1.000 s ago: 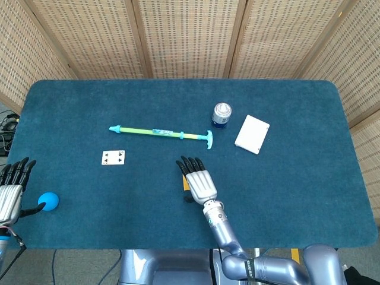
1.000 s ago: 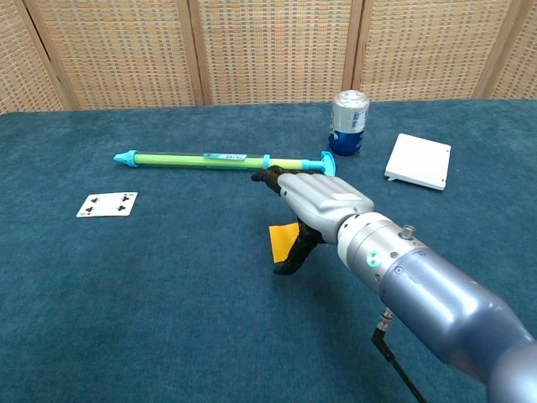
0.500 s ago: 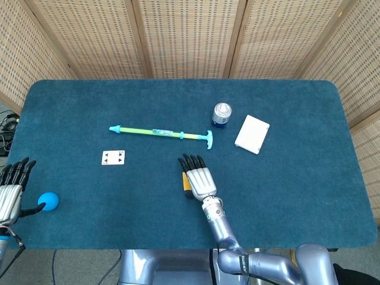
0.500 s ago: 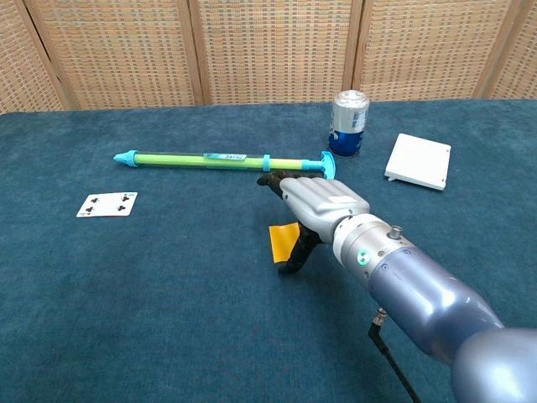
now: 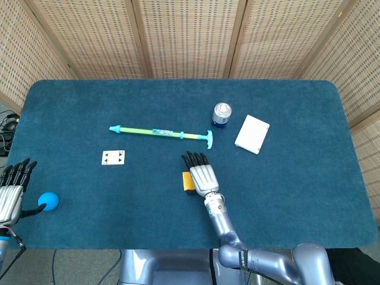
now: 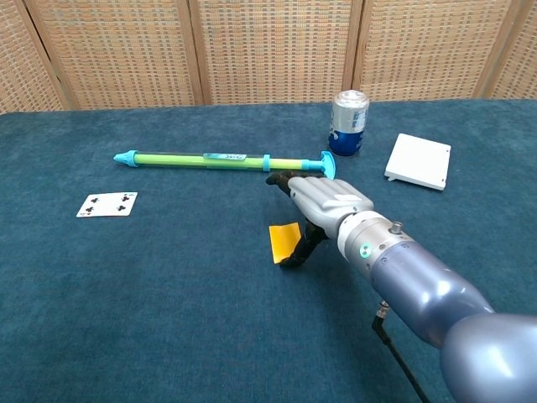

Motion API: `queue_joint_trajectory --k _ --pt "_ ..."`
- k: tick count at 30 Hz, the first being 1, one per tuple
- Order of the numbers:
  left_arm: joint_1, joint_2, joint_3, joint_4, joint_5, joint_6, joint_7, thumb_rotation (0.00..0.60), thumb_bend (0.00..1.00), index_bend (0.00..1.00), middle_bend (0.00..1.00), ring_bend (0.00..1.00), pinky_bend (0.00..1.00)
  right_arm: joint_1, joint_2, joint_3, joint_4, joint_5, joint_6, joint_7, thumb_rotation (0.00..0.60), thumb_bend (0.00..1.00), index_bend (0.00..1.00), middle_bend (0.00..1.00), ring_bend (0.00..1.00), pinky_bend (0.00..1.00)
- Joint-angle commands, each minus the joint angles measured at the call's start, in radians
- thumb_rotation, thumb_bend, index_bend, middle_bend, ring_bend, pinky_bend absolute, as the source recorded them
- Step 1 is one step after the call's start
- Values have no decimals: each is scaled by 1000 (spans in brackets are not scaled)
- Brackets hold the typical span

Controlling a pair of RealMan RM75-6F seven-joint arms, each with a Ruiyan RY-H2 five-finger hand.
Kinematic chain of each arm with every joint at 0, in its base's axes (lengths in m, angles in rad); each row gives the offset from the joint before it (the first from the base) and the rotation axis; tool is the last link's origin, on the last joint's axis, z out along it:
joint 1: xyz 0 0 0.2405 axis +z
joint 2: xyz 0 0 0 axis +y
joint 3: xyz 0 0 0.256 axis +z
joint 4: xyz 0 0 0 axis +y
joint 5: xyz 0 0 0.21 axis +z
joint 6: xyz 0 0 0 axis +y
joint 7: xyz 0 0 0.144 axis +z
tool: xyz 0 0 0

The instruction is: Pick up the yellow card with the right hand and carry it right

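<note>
The yellow card (image 5: pixel 188 181) lies flat on the blue table, just left of my right hand (image 5: pixel 202 175). In the chest view the card (image 6: pixel 284 241) shows almost in full, and the right hand (image 6: pixel 329 201) hovers over its right edge with the fingers stretched forward. The thumb (image 6: pixel 300 252) points down at the card's right edge; whether it touches the card I cannot tell. Nothing is gripped. My left hand (image 5: pixel 10 191) hovers at the table's left front edge with its fingers apart, holding nothing.
A blue ball (image 5: pixel 48 200) sits beside the left hand. A playing card (image 5: pixel 113 157) lies to the left, and a green and blue stick (image 5: pixel 161 133) lies behind the yellow card. A can (image 5: pixel 221 115) and a white box (image 5: pixel 252 134) stand at the back right.
My right hand has shifted a little to the right, uncovering more of the yellow card. The card itself has stayed in place. The left hand has not moved.
</note>
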Motion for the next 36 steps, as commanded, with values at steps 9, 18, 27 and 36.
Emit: queue_joint_trajectory --k 9,18,27,36 --pt "1 2 4 -4 9 5 -4 600 170 0 0 0 0 -9 12 3 -7 -20 25 22 600 664 74 0 0 0" --pt "1 4 6 -9 17 10 -5 600 170 0 0 0 0 -26 40 -5 -61 -24 42 15 600 701 75 0 0 0" --pt "0 4 8 -11 19 10 -4 600 169 0 0 0 0 -35 60 -20 -90 -18 32 8 600 671 75 0 0 0" --pt "0 5 7 -12 19 11 -5 600 170 0 0 0 0 -37 63 -18 -93 -18 43 3 600 714 75 0 0 0"
